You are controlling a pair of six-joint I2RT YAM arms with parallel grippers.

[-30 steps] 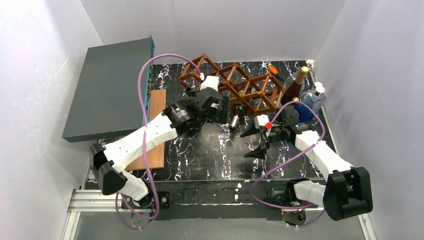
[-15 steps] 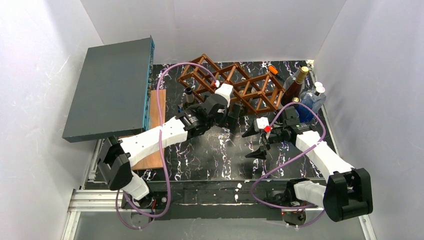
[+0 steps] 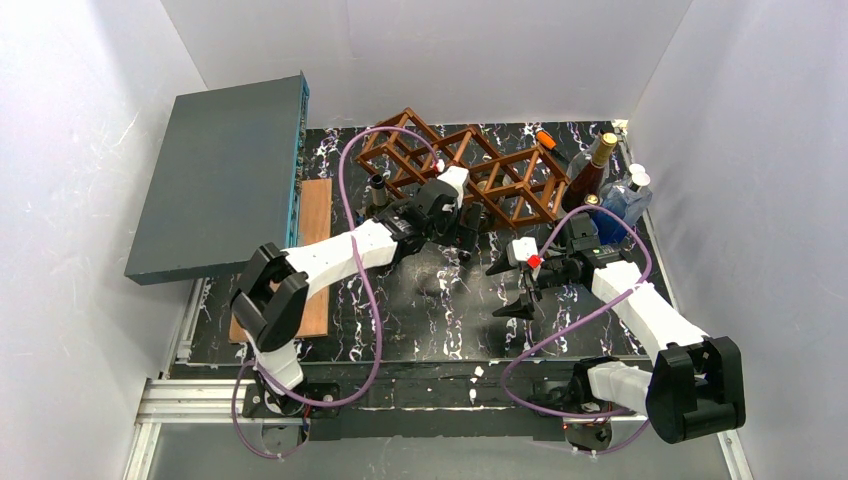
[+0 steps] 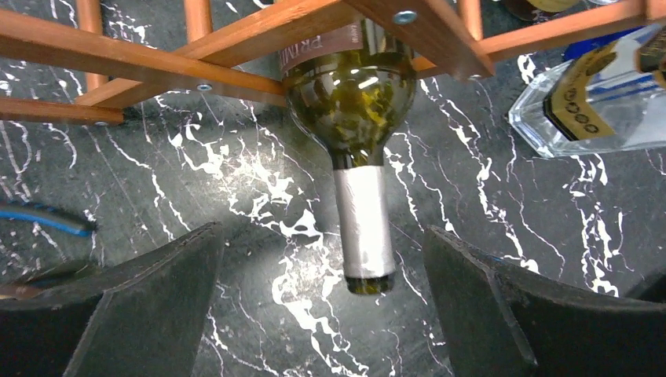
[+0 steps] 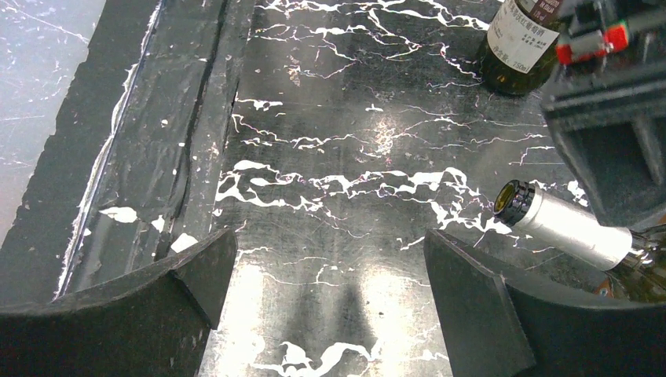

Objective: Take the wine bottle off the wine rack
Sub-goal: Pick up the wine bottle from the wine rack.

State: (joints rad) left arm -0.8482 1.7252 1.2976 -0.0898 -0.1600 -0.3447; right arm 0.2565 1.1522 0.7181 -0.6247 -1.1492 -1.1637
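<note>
Wine bottle [image 4: 349, 102] lying in wine rack [image 4: 47, 43] cell, neck protruding; left, right jaws open, empty.

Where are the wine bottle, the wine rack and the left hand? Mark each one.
wine bottle [image 4: 353, 133]: left wrist view, on its green glass shoulder.
wine rack [image 4: 118, 59]: left wrist view, on a wooden slat.
left hand [image 4: 322, 232]: left wrist view, midway between its open fingertips.
</note>
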